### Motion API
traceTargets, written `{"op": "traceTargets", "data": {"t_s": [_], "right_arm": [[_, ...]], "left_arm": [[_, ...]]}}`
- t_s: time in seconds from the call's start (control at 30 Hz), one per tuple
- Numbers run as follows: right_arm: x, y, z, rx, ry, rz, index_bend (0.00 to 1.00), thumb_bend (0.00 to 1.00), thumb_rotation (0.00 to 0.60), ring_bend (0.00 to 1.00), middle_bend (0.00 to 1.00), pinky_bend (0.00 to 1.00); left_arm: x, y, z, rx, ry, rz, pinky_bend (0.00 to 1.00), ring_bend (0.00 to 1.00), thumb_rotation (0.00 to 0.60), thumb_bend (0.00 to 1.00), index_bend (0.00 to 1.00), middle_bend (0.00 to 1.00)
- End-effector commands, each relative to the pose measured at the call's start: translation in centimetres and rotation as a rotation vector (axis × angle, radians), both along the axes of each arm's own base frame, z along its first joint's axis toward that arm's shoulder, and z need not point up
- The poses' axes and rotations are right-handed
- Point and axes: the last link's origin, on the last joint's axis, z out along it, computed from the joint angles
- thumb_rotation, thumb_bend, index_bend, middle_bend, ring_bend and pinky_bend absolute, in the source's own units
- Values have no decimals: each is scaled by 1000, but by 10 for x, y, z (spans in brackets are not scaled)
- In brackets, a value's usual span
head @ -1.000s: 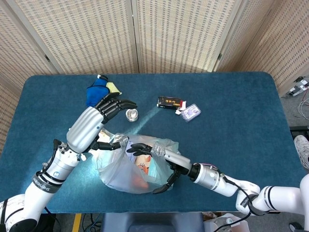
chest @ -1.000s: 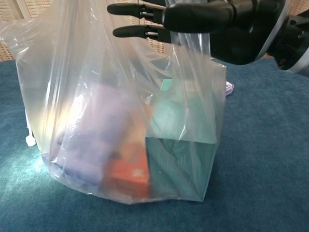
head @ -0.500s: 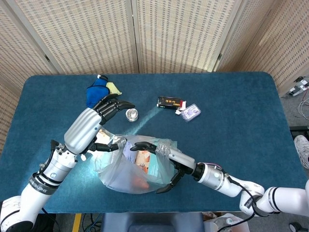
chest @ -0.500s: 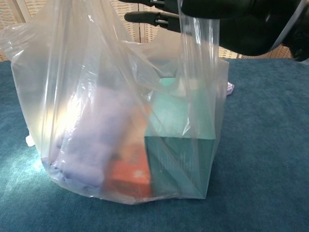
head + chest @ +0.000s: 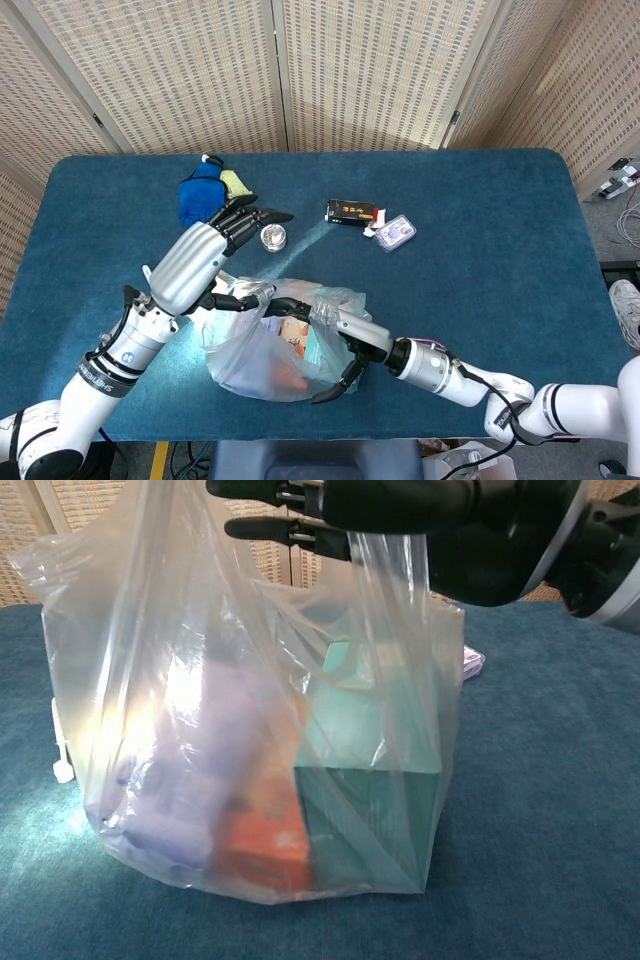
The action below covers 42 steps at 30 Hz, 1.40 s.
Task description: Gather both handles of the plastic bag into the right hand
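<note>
Since half a second ago our left hand [image 5: 205,262] has slid a little toward the middle of the table, carrying its handle nearer the right one, while our right hand [image 5: 338,330] has stayed almost still, so the mouth of the clear, thin plastic bag [image 5: 250,710] looks narrower than it did. We see the bag standing on the dark blue felt-covered table [image 5: 480,220] near its front edge, between our two arms, with a teal cardboard box [image 5: 368,800], an orange packet [image 5: 262,848] and a pale lilac soft package [image 5: 195,780] inside; their weight keeps the base planted while the top is drawn up. Our left hand holds one handle looped over its outstretched thumb, the remaining fingers fanned out forward and clear of the film. Our right hand has its dark fingers [image 5: 300,515] passed through the other handle loop, so the strap hangs taut over them in the chest view; they are extended rather than clenched, which we judge leaves room for the second loop to be threaded on. Beyond the bag lie a blue cloth bundle [image 5: 200,190], a small round clear-lidded tin [image 5: 273,238], a black rectangular packet [image 5: 352,211] and a small clear plastic case [image 5: 396,232], all well apart from the work.
</note>
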Motion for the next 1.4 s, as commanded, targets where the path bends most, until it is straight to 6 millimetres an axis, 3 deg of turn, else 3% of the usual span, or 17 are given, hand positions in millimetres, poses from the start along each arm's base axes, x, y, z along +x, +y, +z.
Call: {"op": "traceTargets", "data": {"t_s": [0.03,1.1,1.3,1.4], "right_arm": [[1,-1,-1,3,-1,1,13,0,600,23,88,47],[30,-1,-12,41,-7,36,14,0,600,23,95,47],[37,-5,-17,60,5,31,14,0,600,29,139,47],[39,-7,-19,77,10,22,49,4,600,90,218,57]], "left_arm": [[1,-1,-1,-4,2,-4,68,184,600,244,156,207],[16,1,-20,-40,31,-21,69,184,600,243,151,206],[17,3,-23,-42,44,-19,68,184,600,244,151,206],[17,5,-26,-40,55,-14,69,184,600,244,151,206]]}}
